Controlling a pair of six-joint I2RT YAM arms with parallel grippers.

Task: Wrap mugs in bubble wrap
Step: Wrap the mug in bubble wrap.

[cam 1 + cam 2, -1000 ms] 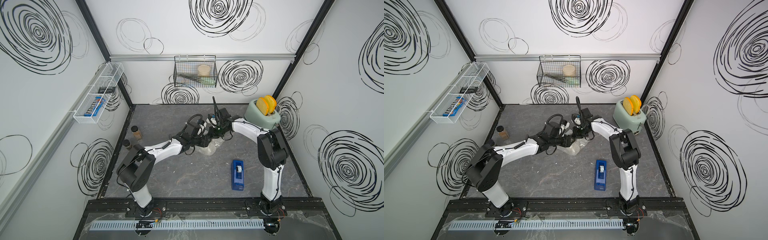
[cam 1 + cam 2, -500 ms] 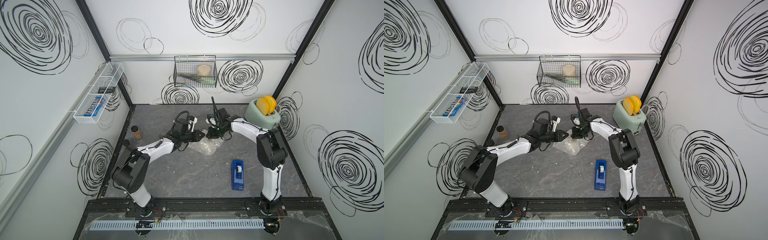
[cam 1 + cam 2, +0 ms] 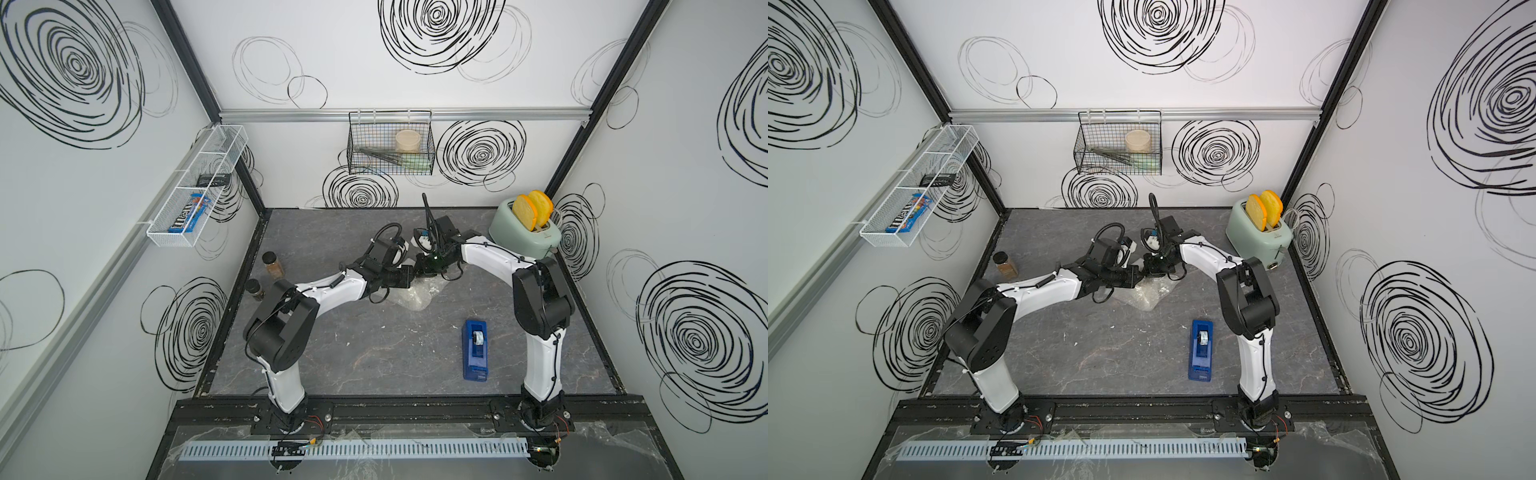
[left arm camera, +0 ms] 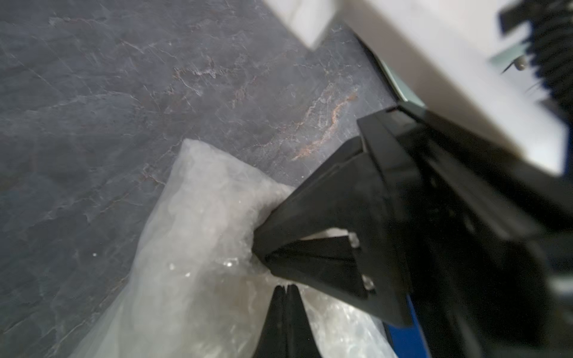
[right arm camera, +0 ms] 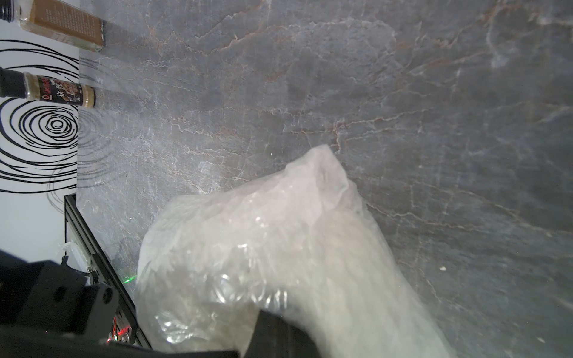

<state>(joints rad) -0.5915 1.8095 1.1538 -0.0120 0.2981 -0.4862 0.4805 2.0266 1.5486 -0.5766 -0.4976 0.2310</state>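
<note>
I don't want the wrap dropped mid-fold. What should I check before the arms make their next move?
1. Right gripper shut on the bubble wrap: ok, the wrap bunches at its tips.
2. Left gripper shut: ok.
3. Left gripper pinching the bubble wrap: cannot tell.
4. Mug inside the bubble wrap: cannot tell, no mug shows.
5. Tape dispenser apart from both arms: ok.

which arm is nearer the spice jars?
Left. Left arm passes right beside the spice jars; right arm stands across the table, by the toaster.
</note>
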